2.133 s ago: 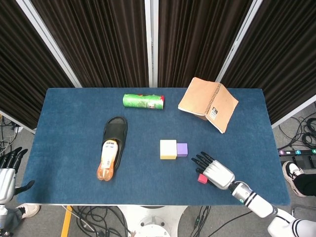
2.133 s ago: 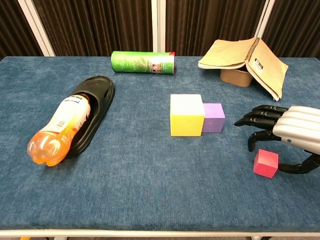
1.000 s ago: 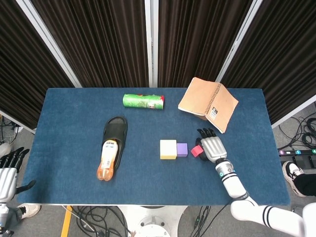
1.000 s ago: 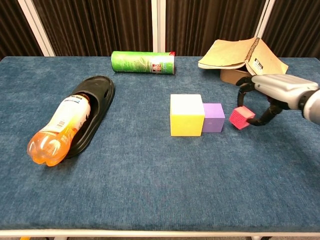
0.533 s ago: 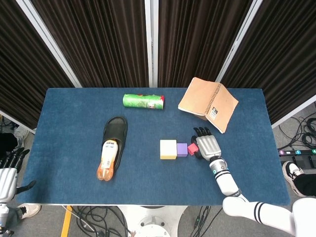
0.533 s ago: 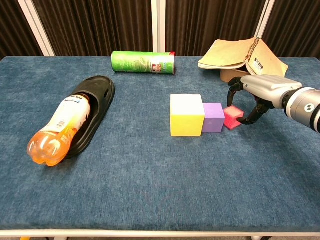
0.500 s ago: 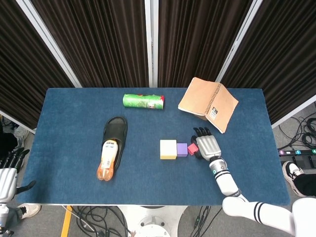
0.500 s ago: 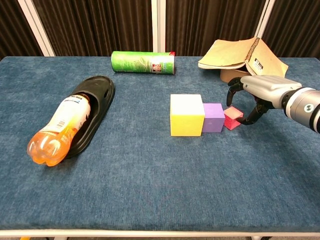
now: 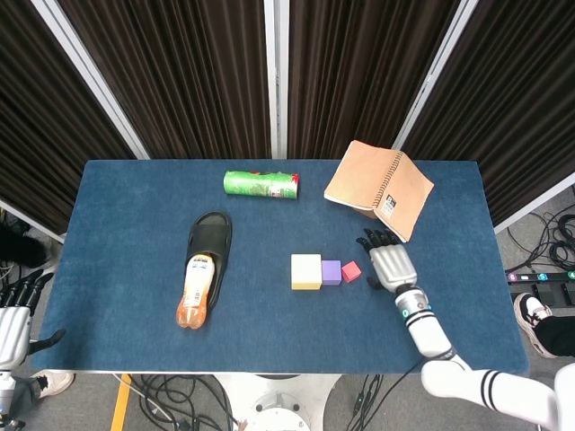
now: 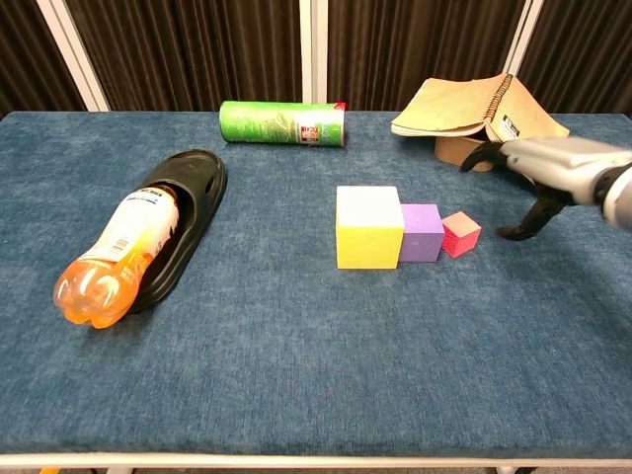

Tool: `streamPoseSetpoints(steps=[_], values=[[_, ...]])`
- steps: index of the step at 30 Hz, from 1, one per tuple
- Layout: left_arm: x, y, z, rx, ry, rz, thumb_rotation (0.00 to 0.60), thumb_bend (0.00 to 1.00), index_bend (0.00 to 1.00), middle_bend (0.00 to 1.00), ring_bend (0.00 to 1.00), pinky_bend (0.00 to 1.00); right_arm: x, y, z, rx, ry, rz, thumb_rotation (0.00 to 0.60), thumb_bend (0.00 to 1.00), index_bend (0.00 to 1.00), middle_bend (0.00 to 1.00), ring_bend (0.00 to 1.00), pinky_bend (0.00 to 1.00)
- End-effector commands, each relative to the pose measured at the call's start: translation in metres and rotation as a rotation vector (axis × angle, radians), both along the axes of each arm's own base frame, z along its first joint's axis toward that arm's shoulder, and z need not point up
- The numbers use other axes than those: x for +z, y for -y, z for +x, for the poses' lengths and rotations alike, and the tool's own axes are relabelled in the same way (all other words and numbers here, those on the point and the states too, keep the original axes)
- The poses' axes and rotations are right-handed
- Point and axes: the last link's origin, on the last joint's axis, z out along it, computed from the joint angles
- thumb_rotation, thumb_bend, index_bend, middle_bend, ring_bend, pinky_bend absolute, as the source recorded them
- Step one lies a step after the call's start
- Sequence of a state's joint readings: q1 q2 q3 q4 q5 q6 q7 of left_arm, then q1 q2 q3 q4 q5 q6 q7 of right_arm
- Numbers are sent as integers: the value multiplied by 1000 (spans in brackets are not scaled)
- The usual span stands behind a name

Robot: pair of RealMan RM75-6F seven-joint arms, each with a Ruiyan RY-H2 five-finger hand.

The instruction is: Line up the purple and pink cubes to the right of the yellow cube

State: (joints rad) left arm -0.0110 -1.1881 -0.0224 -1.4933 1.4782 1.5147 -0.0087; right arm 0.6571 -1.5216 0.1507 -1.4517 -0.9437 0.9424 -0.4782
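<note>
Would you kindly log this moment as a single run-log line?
right hand: open, clear of pink cube | pink cube: on table, beside purple cube | purple cube: against yellow cube | left hand: idle off-table

The left hand (image 9: 11,325) was cut off by the head view's left edge and was not shown in the chest view. A brown container (image 10: 464,150) was largely hidden under the notebook (image 10: 489,114).
</note>
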Motion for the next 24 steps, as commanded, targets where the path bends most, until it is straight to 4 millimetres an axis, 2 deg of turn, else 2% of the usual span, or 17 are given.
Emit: streamPoseSetpoints(steps=[1, 13, 24], values=[[0, 0, 1, -1, -2, -1, 600, 0, 169, 200, 146, 166, 5, 12, -7, -11, -22, -12, 600, 119, 137, 20, 0, 0], [3, 1, 6, 7, -18, 2, 600, 0, 169, 200, 146, 166, -20, 35, 1, 16, -17, 20, 600, 77, 137, 13, 0, 0], [3, 2, 5, 11, -17, 0, 600, 0, 169, 200, 146, 166, -27, 30, 5, 51, -11, 45, 600, 77, 137, 13, 0, 0]])
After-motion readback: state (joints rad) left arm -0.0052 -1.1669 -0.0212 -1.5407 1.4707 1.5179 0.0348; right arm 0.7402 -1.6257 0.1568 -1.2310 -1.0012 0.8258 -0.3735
